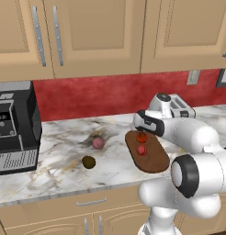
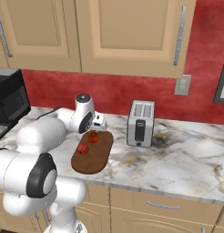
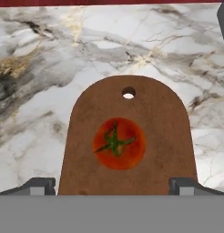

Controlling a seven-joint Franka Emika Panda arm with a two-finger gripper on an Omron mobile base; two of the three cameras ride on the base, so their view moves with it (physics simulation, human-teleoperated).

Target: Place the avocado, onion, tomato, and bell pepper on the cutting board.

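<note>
Marble counter (image 1: 64,151) under tan cabinets and a red backsplash is your workspace, and your gripper (image 3: 113,184) hangs over the far end of the cutting board (image 1: 154,160), its fingertips (image 3: 38,185) spread wide apart with nothing between them. Directly below, in the hand view, you see the tomato (image 3: 119,143) resting stem-up on the board, just short of the hanging hole. A second red piece, probably the bell pepper (image 1: 142,150), lies on the board nearer you, so two of the four look placed. What remains sits to your left on the bare counter: the onion (image 1: 98,142), pinkish, is the closer of the two to the board, and the avocado (image 1: 88,161), dark olive, lies beyond it and nearer the counter's front edge. Both are well apart from the gripper, off the board's left long side; the board's long axis runs from you toward the wall. Your next move likely needs a lift clear of the tomato, then a swing left toward the onion. A toaster (image 2: 140,123) stands to the board's right, a black coffee machine (image 1: 14,124) far left.
</note>
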